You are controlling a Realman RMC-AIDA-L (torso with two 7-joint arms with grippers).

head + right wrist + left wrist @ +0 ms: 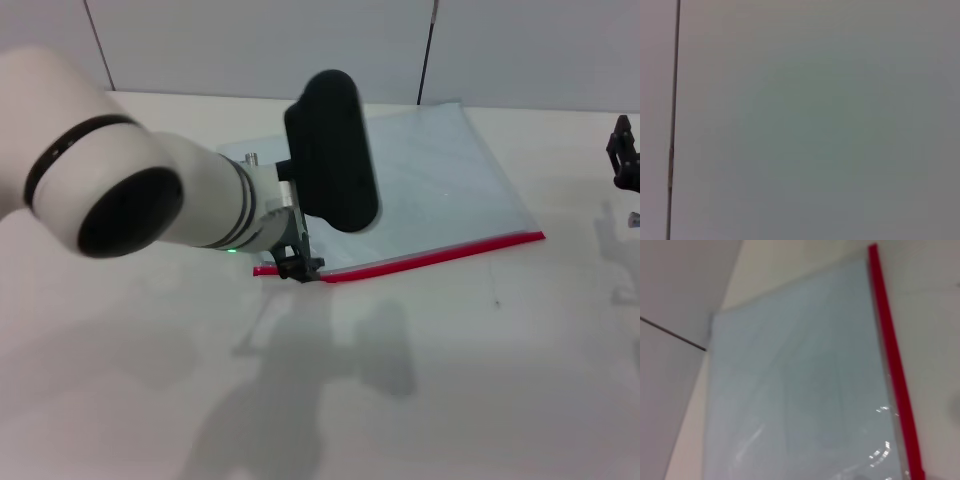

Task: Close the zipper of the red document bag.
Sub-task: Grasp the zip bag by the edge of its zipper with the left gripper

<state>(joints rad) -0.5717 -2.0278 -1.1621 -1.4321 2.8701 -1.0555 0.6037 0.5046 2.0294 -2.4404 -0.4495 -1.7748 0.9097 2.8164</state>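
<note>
The red document bag [430,190] lies flat on the white table, a translucent pale blue-grey pouch. Its zipper [440,254] is a thin red strip along the near edge. My left gripper [298,266] reaches down onto the strip close to its left end, its dark fingertips pinched together on it. My left forearm hides the bag's left part. The left wrist view shows the bag [800,380] and the zipper [892,365] running along one side. My right gripper [625,155] hangs idle at the far right, away from the bag.
The white table [450,380] spreads in front of the bag, with my arm's shadow on it. A grey panelled wall [300,40] stands just behind the bag. The right wrist view shows only a plain grey surface with a dark seam [674,100].
</note>
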